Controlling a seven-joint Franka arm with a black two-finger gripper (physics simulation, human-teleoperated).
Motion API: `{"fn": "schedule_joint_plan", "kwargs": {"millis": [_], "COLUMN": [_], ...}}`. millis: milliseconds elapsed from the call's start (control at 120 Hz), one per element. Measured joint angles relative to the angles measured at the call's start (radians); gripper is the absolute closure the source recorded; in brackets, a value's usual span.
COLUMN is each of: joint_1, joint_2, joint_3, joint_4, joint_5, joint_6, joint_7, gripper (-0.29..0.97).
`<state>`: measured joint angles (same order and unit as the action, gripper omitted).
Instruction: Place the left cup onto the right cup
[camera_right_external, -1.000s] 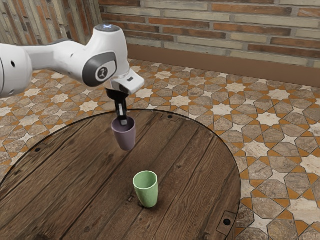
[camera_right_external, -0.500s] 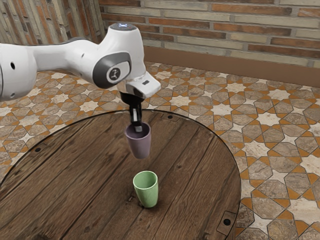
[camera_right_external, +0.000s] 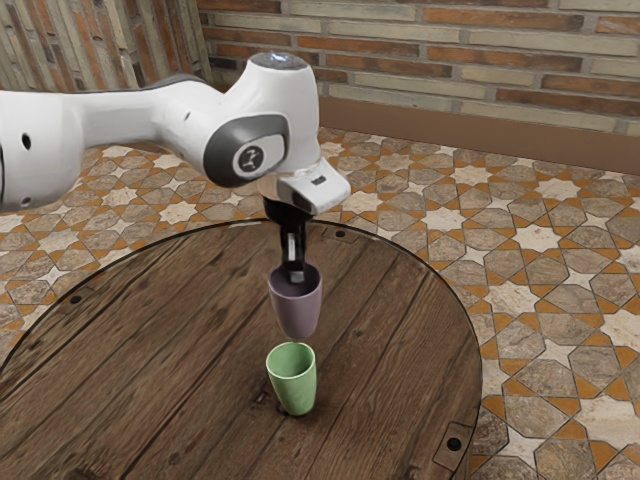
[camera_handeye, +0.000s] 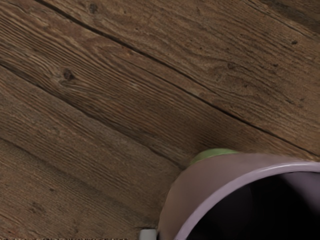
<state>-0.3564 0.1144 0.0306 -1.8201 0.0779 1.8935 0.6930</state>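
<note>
A purple cup (camera_right_external: 295, 301) hangs in the air, upright, with my gripper (camera_right_external: 294, 270) shut on its rim. Its base is just above the rim of a green cup (camera_right_external: 291, 377), which stands upright on the round wooden table (camera_right_external: 130, 350). The purple cup sits slightly toward the exterior view's right of the green one. In the wrist view the purple cup (camera_handeye: 235, 195) is close under my hand, and a sliver of the green cup (camera_handeye: 212, 154) peeks out past its edge.
The table's rim (camera_right_external: 470, 350) curves round on the exterior view's right, with metal brackets (camera_right_external: 452, 445) on it. Beyond lie a patterned tile floor (camera_right_external: 540, 230) and a brick wall (camera_right_external: 450, 50).
My arm has carried the purple cup toward the exterior view's right and downward, from well left of the green cup to just above it. The green cup has not moved.
</note>
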Motion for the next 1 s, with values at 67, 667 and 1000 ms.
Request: {"fn": "schedule_joint_plan", "kwargs": {"millis": [67, 667, 1000], "joint_1": [0.002, 0.003, 0.003], "joint_2": [0.001, 0.012, 0.051], "joint_3": [-0.001, -0.002, 0.0], "joint_4": [-0.005, -0.036, -0.038], "joint_5": [-0.003, -0.01, -0.01], "joint_6": [-0.01, -0.046, -0.037], "joint_7": [-0.01, -0.073, -0.094], "gripper": [0.78, 0.79, 0.78]}}
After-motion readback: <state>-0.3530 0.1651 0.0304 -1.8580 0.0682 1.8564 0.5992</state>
